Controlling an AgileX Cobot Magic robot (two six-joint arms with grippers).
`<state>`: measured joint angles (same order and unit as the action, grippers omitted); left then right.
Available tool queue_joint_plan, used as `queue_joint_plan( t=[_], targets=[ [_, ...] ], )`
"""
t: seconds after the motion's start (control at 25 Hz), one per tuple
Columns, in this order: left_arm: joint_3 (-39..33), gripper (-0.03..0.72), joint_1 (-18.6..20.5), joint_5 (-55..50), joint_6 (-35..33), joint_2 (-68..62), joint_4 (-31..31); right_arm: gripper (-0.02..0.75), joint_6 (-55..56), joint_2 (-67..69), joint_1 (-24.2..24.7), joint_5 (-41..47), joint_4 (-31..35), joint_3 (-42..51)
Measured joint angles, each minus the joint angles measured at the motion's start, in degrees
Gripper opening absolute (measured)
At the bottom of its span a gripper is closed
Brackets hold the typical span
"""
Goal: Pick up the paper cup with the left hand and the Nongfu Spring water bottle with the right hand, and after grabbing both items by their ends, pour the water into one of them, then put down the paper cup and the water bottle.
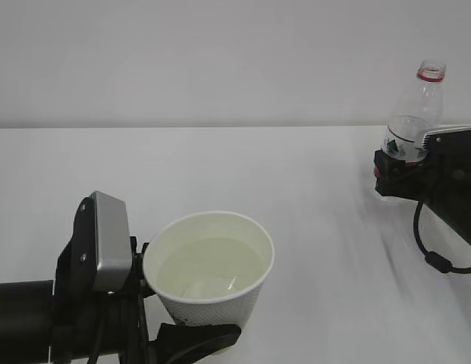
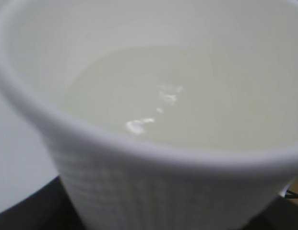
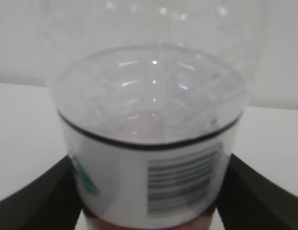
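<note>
Exterior view, near left: the left hand (image 1: 191, 315) grips the paper cup (image 1: 210, 267) low on its wall, one black finger across its near side and the grey block on its left; the cup is upright.
Exterior view, cup contents: the water (image 1: 211, 269) fills much of the cup, pale against the cream inside.
Exterior view, far right: the right hand (image 1: 406, 163) is open around the Nongfu Spring water bottle (image 1: 416, 114) at its labelled body; the bottle stands upright, capless with the red neck ring on top, well apart from the cup, and its upper part looks empty.
Exterior view, surface: the white table (image 1: 311, 227) lies below both; I cannot tell whether cup or bottle touches it.
Left wrist view: the cup (image 2: 153, 182) fills the frame, water (image 2: 177, 100) glinting inside; dark finger edges show at the bottom corners, pressed to the wall.
Right wrist view: the bottle (image 3: 151, 143) sits between two black fingers (image 3: 41, 191), barcode side facing the camera.
Step in hand: pouring looks finished; putting the cup down remains.
Next move calls for: lowering the cup level so nothing spills, seating it flat before spreading the fingers; the right hand only has to draw back from the bottle, which is light and could tip.
</note>
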<state>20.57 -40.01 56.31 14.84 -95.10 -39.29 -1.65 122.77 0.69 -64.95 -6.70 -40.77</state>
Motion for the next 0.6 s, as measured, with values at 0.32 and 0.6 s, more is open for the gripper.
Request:
queue_joint_plan(
  t=[0.32, 0.6],
  targets=[
    [0.0, 0.512, 0.0, 0.0, 0.0, 0.0, 0.0, 0.591, -0.3, -2.8, 0.0, -0.1, 0.0, 3.1],
    [0.0, 0.512, 0.0, 0.0, 0.0, 0.0, 0.0, 0.591, -0.3, -6.0, 0.0, -0.2, 0.0, 6.8]
  ],
)
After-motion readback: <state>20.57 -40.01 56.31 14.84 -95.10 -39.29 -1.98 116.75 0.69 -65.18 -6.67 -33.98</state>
